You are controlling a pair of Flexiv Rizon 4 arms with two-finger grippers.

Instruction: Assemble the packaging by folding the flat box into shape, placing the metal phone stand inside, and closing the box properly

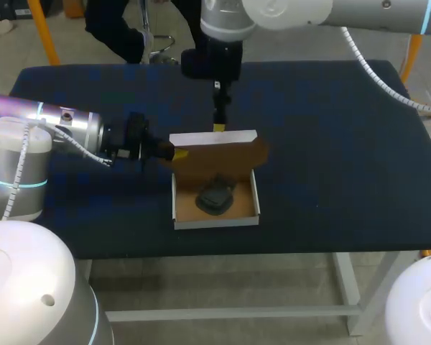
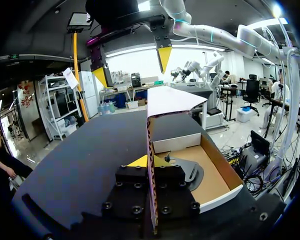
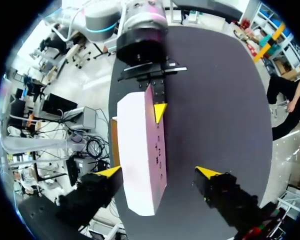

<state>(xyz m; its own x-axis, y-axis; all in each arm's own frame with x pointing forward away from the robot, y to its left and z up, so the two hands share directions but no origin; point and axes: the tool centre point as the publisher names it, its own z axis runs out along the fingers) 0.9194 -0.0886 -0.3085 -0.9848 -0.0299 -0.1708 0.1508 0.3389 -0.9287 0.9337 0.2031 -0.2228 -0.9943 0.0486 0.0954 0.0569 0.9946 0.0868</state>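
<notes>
Left gripper (image 2: 151,161) looks clamped on one side edge of the lid (image 1: 219,154), though the card hides part of a finger. Right gripper (image 3: 159,172) hangs spread wide just above the top edge, the nearer one for pushing it down. Stiff corrugated lid, white outside, brown inside, stands near upright, long axis crosswise, over the tray (image 1: 215,221) holding the dark metal stand (image 1: 215,195).

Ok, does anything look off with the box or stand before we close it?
Nothing stands out. The phone stand lies inside the box, nothing spilled or torn. The lid stands upright, pinched at its side edge by the left gripper, with the right gripper open above it.
</notes>
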